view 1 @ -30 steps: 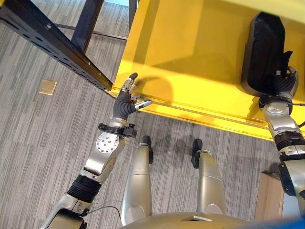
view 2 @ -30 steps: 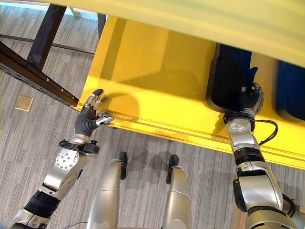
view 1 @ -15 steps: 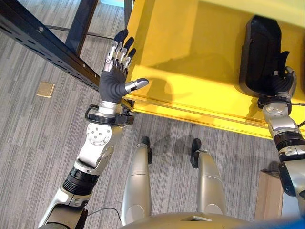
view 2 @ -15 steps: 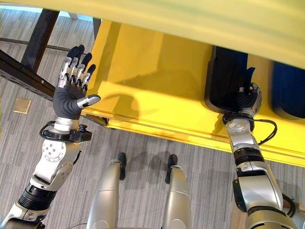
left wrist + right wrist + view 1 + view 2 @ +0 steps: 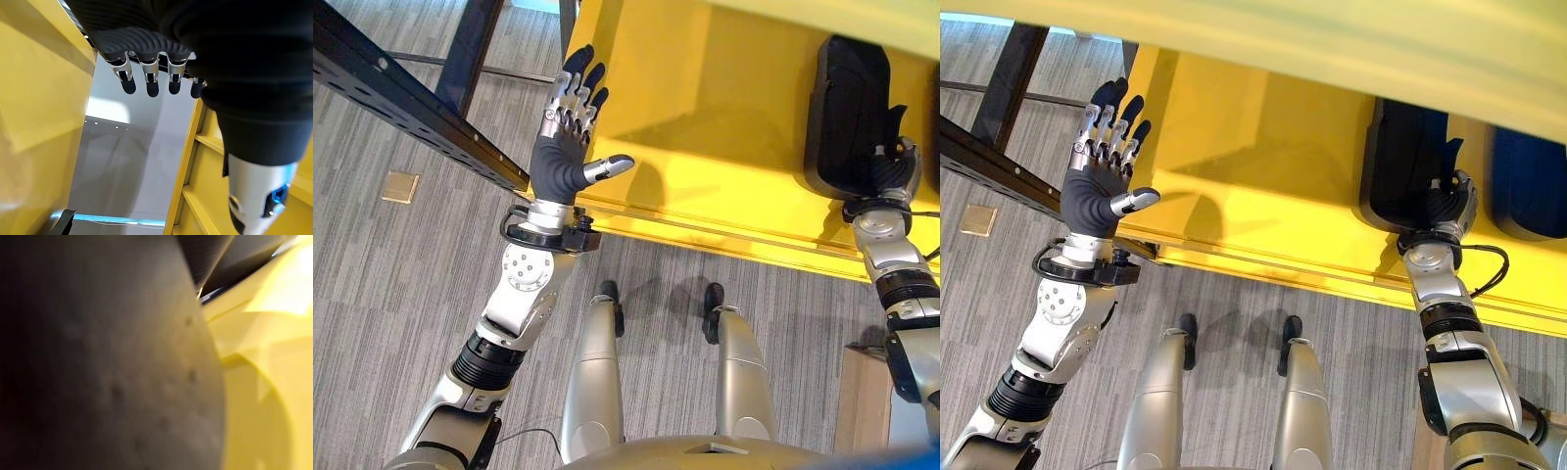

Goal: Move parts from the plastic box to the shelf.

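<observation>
A long black part (image 5: pixel 852 108) lies on the yellow shelf (image 5: pixel 705 147) at the right. My right hand (image 5: pixel 891 174) is at the part's near end, with its fingers curled against that edge; the right wrist view shows the part's dark surface (image 5: pixel 98 357) from very close. My left hand (image 5: pixel 563 162) is raised in front of the shelf's left front corner, fingers straight and spread, thumb pointing right, holding nothing. Its fingers (image 5: pixel 146 81) also show in the left wrist view, straight, beside the yellow shelf frame (image 5: pixel 188 161).
A second dark part (image 5: pixel 1528 186) lies on the shelf to the right of the black one. A black perforated beam (image 5: pixel 401 88) runs across the upper left. A tan square (image 5: pixel 399 186) lies on the grey carpet. A cardboard box (image 5: pixel 867 401) stands at the lower right.
My left hand rose from the shelf's front edge and turned its straight fingers upward; in the last half second it drifted slightly up and right. The right hand stayed at the black part.
</observation>
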